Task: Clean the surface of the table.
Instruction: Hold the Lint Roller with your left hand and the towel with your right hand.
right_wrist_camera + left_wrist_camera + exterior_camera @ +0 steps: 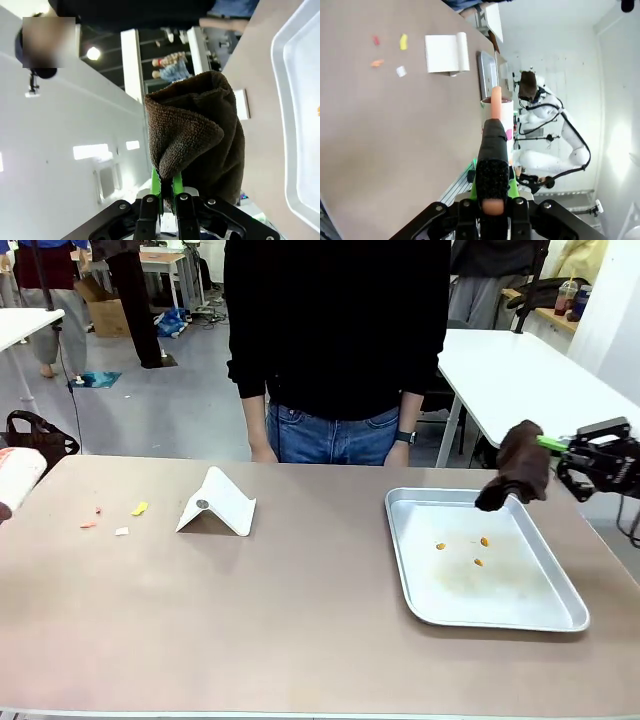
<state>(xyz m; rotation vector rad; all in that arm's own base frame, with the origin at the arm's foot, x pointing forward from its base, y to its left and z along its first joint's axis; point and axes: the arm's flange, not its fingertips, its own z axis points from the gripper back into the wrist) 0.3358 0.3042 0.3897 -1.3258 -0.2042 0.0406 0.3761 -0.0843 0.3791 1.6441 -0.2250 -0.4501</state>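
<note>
Tabletop (300,640): smooth matte tan, rounded corners, filling my front view. Small coloured scraps (140,508) lie near its left end, beside a folded white card (218,502). A shiny rectangular metal tray (398,545) sits at the right (orange crumbs inside). Right jaws pinch a fuzzy brown cloth (522,465); left jaws clamp a black textured handle (492,150).

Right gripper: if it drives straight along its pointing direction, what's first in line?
Its own brown cloth, clamped in the jaws of the right gripper. Beyond that it points roughly level over the tray and table; the way looks free, though depth is unclear.
</note>
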